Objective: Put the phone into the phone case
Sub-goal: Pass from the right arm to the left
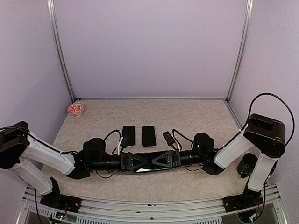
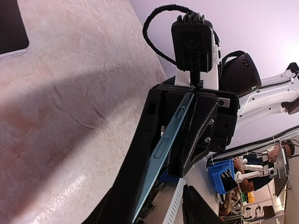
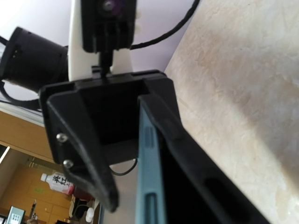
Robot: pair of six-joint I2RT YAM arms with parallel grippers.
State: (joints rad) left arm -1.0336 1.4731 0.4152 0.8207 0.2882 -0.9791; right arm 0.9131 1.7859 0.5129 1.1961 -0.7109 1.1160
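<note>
My right gripper (image 1: 159, 160) clamps the phone (image 2: 163, 148); whether my left gripper (image 1: 142, 162) grips it, I cannot tell. I should close it squarely, gently.

The phone (image 2: 164, 144) shows a teal-blue edge, the tabletop (image 1: 196, 116) is beige with marble-like veining, two flat slabs (image 1: 128, 135) (image 1: 148, 136) on it are black with pale rims, the round dish (image 1: 75, 109) red-and-white, the walls (image 1: 149, 46) lilac.

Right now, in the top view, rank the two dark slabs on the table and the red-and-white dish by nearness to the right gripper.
1. Right slab, just beyond the right gripper.
2. Left slab, beside it, farther left.
3. Red-and-white dish, back left corner.
</note>
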